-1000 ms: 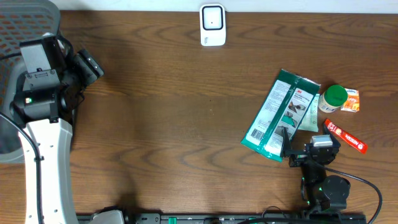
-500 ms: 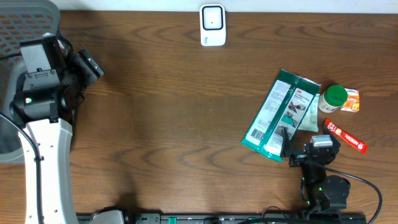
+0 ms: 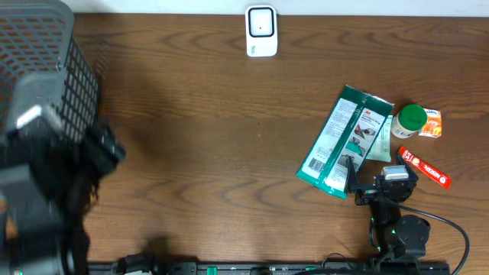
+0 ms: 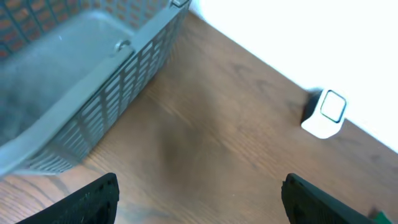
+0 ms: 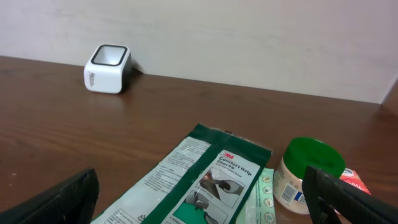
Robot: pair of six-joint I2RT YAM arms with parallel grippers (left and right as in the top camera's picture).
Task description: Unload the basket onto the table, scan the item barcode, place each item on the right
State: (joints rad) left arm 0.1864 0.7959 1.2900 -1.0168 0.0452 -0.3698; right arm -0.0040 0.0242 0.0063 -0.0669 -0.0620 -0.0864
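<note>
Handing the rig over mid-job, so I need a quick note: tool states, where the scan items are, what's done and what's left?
Left tool: open, empty, over bare table beside the grey basket.
Right tool: open, empty, facing the green 3M package lying flat.
White scanner stands at the table's far edge.
Green-lidded jar, orange box and red packet lie right of the package.
Done: no item grasped yet.
Left: pick an item, present its barcode to the scanner.

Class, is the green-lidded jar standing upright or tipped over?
Upright: the green-lidded jar sits lid-up in the right wrist view; overhead shows its round lid.
</note>
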